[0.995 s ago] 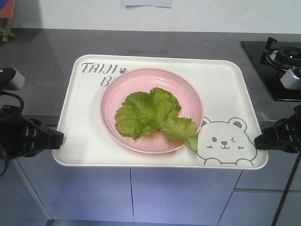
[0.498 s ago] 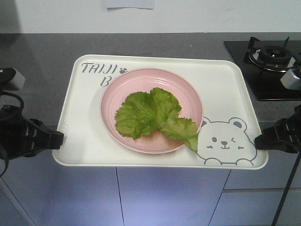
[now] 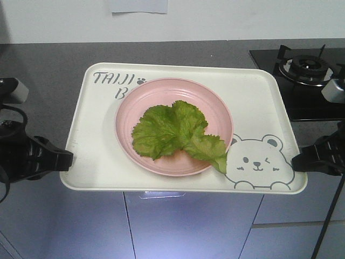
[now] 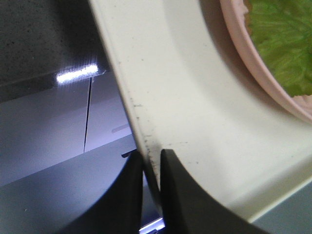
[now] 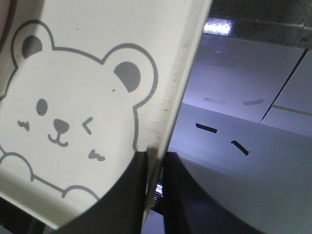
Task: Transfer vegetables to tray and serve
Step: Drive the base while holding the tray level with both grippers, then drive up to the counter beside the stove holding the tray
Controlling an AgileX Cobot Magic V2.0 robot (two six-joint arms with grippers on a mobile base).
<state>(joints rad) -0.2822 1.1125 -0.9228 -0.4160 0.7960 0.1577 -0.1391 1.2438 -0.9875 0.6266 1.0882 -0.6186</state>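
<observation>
Two pinches: my left end effector (image 4: pixel 151 165) and right end effector (image 5: pixel 155 165) each clamp the tray (image 3: pixel 253 97) rim. Stiff, slick plastic I'd guess; plate (image 3: pixel 215 108) and lettuce (image 3: pixel 172 129) might slide.

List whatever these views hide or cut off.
- Front view: the pink plate covers the tray lettering after "B".
- Front view: the lettuce hides the plate's middle.
- Front view: the stove runs off the right edge.
- Left wrist view: the frame's corner cuts off most of the lettuce.
</observation>
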